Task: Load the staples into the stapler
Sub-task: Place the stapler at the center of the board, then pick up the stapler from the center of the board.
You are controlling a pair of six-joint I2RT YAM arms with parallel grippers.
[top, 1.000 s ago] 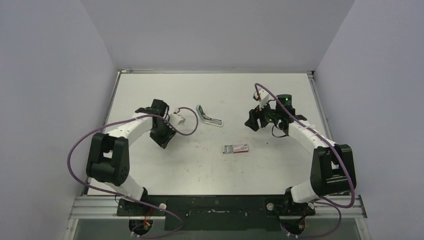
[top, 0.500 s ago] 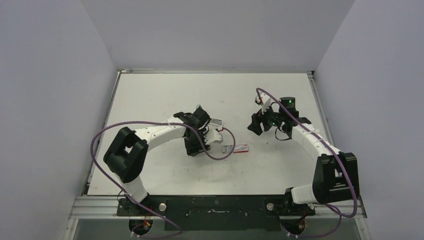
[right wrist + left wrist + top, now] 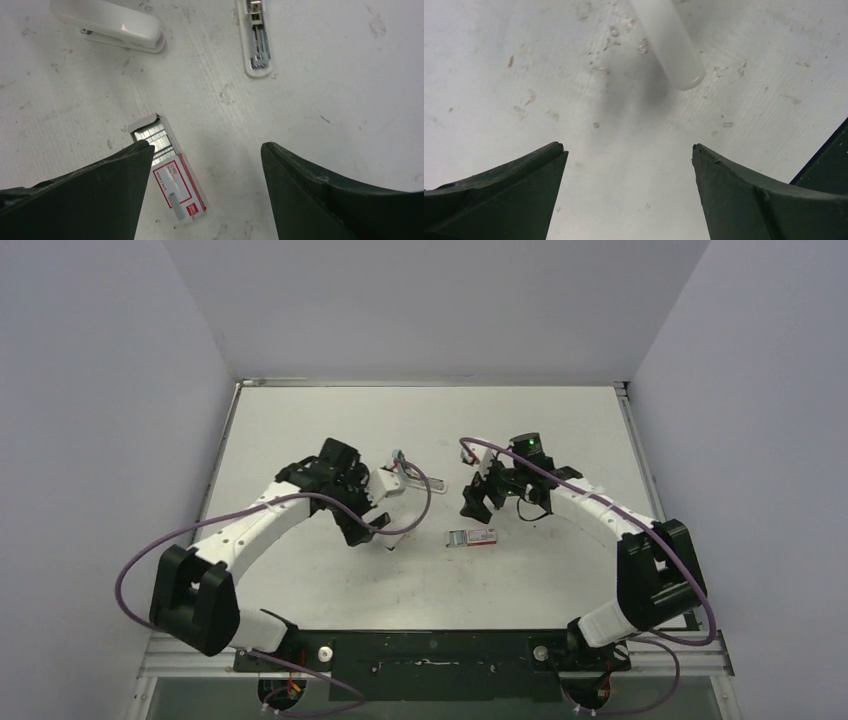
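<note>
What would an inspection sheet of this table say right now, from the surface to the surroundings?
Surface: white table, scuffed and speckled.
Job's things: stapler lies opened out, its metal channel facing up; red-and-white box slid partly open, staples showing inside.
Clutter: a second stapler, white and closed.
Grippers: left gripper open over bare table, near the second stapler's white end; right gripper open near the box, its fingers holding nothing.
Cables: purple cables loop off both arms.
Surroundings: plain pale walls on three sides.
</note>
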